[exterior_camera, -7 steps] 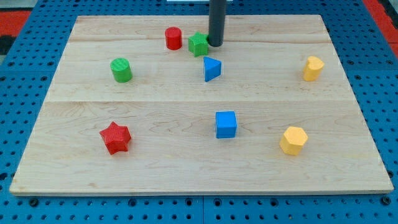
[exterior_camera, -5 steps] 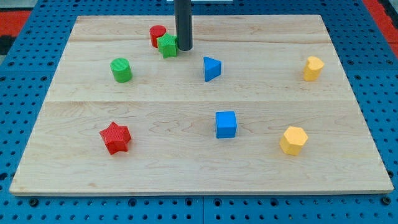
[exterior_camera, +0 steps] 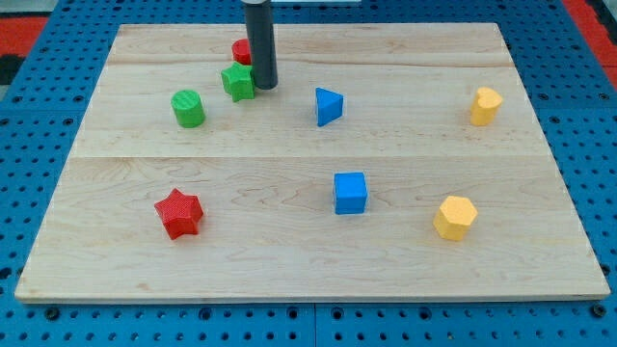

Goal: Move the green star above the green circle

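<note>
My tip rests on the wooden board, and the green star sits at its 9 o'clock, pressed right against the rod. I end in a plain rod, so I have no jaws to part or close. The green circle lies near the star at its 8 o'clock. A red cylinder peeks out at my 11 o'clock.
</note>
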Tool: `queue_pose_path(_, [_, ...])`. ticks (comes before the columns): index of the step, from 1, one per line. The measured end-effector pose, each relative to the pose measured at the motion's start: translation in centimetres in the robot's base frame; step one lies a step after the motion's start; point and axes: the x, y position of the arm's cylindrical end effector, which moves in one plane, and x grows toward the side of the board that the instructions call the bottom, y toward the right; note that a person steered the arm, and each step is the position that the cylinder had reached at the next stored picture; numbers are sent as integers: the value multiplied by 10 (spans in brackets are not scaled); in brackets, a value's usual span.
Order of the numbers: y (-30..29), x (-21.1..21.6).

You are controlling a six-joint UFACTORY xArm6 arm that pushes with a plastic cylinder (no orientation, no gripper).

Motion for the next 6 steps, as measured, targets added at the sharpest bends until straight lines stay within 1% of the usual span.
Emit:
queue_pose_path(4, [-42,-20])
queue_pose_path(5, [-68,-30])
queue_pose_path(6, [-98,-22])
